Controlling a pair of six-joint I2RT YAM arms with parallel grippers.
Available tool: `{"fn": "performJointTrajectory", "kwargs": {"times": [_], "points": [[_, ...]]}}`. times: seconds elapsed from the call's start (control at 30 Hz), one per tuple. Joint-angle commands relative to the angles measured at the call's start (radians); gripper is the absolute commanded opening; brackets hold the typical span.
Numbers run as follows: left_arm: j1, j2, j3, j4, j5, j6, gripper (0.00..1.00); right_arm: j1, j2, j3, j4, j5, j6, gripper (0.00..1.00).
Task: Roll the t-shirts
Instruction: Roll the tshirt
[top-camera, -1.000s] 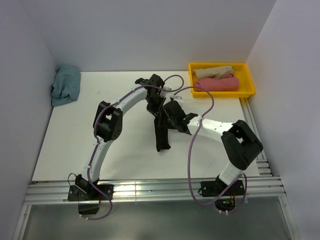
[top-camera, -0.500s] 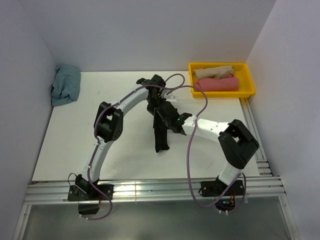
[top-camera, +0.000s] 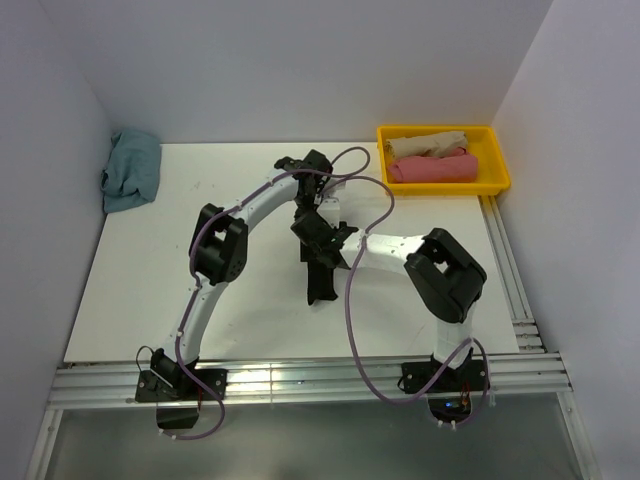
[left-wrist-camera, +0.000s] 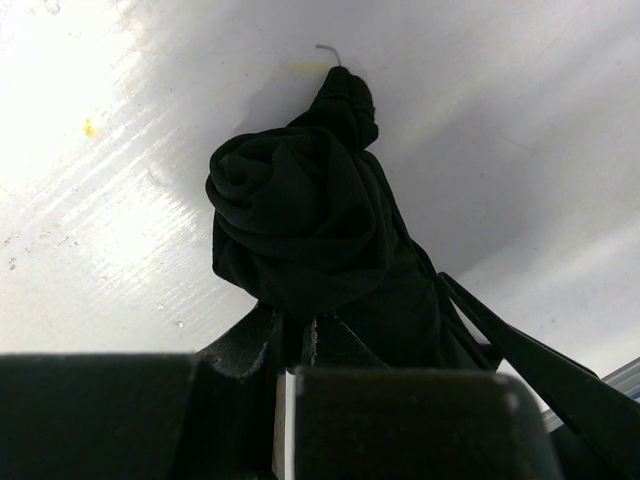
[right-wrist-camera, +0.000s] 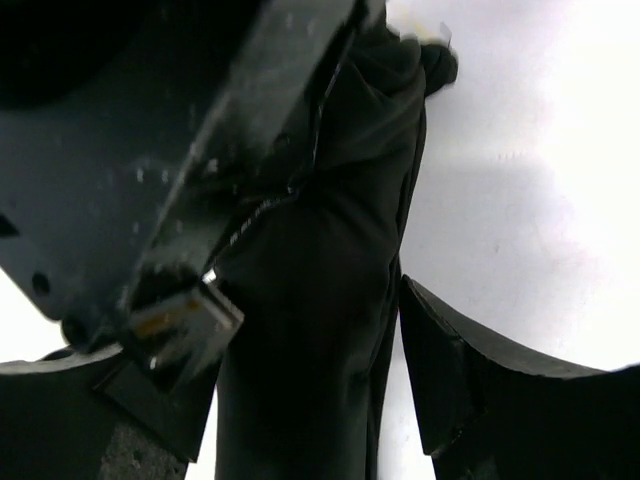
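White table (top-camera: 130, 280); black t-shirt (top-camera: 322, 285) bunched mid-surface, well off edges.

**Right wrist: black t-shirt (right-wrist-camera: 310, 330) between spread jaws**

Cloth runs as a bunched strand from top right to the bottom edge, over the white table (right-wrist-camera: 520, 130). right gripper (right-wrist-camera: 300, 345) jaws wide; right finger (right-wrist-camera: 470, 390) just clear of cloth, table showing between. dark housing (right-wrist-camera: 150, 120) fills upper left, against the cloth.

yellow tray (top-camera: 440, 189): far right corner | white table (top-camera: 130, 280): beneath tray | metal rails (top-camera: 320, 378): near edge
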Motion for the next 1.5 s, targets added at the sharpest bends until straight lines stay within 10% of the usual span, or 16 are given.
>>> {"fn": "performJointTrajectory", "kwargs": {"times": [0.0,0.77,0.87,1.1,1.47], "points": [[-0.035,0.032,0.013,-0.046,-0.003,0.032,0.00,0.010,0.031,0.041,-0.065,0.088,0.012,0.74],[-0.039,0.055,0.012,-0.057,0.014,0.033,0.05,-0.014,-0.039,-0.197,0.225,-0.016,0.105,0.78],[-0.038,0.052,0.007,-0.054,0.006,0.032,0.07,-0.019,-0.039,-0.206,0.216,-0.030,0.137,0.68],[-0.036,0.069,0.022,-0.048,0.003,0.029,0.33,-0.019,-0.062,-0.239,0.215,-0.042,0.167,0.10],[-0.009,0.071,0.071,0.027,-0.058,0.006,0.81,-0.013,-0.080,-0.243,0.196,-0.038,0.130,0.00]]}}
